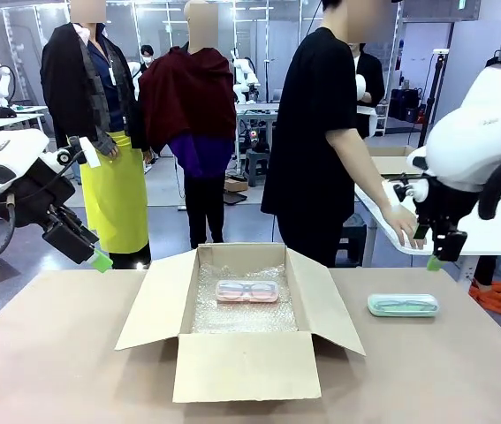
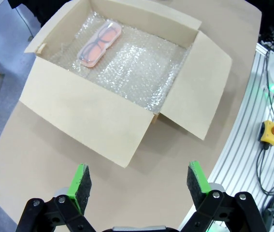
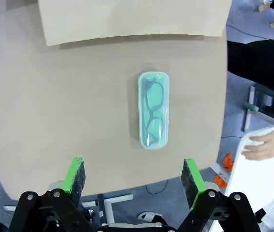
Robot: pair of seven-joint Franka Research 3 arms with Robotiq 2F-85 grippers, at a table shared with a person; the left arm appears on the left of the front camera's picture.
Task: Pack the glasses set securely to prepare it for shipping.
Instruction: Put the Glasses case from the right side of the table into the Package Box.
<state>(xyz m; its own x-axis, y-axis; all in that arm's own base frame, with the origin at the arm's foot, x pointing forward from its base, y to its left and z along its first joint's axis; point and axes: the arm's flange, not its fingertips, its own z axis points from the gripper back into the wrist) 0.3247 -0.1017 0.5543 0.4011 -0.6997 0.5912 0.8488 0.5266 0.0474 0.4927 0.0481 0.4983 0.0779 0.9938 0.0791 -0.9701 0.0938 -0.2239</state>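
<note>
Nearest, the cardboard box [image 1: 241,362] stands open on the tabletop [image 1: 56,371], the pale pink case [image 1: 246,291] lying on bubble wrap [image 1: 241,316] at its far side. Right of the box, the mint green case [image 1: 403,306] lies flat, below the right fingers [image 3: 75,179], spread wide and empty; the left fingers [image 2: 80,186] are equally open. Light, rigid and smooth-lidded, the case may slip; pinching across its narrow middle seems safest.

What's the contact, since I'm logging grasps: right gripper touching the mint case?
Apart. Right wrist view: bare table separates the right gripper from the mint case.
</note>
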